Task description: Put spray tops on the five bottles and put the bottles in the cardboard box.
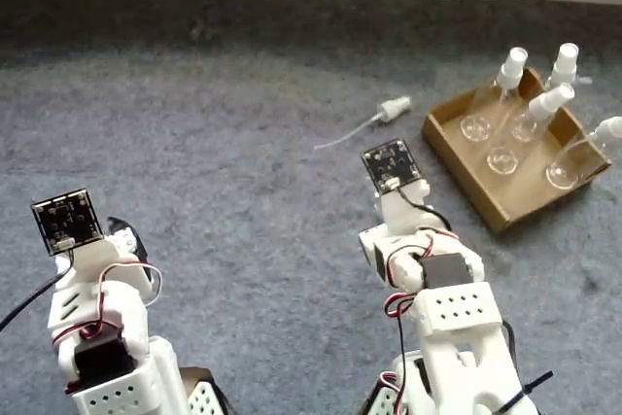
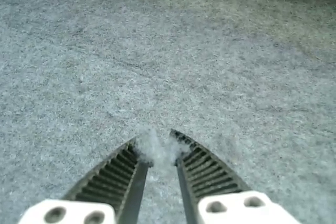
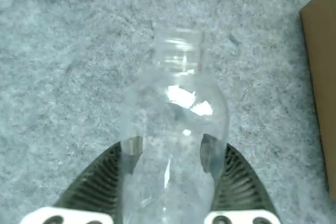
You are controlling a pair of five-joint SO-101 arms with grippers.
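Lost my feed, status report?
Left gripper shut, empty. Right gripper shut on uncapped bottle. Spray top loose on carpet near cardboard box.

Grey carpet [image 1: 194, 143]: cardboard box [image 1: 465, 182], spray top [image 1: 396, 107].

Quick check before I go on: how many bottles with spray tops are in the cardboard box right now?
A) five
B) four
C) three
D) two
B: four capped bottles sit in the cardboard box, while the fifth bottle is held uncapped in the right gripper and one loose spray top lies on the carpet.
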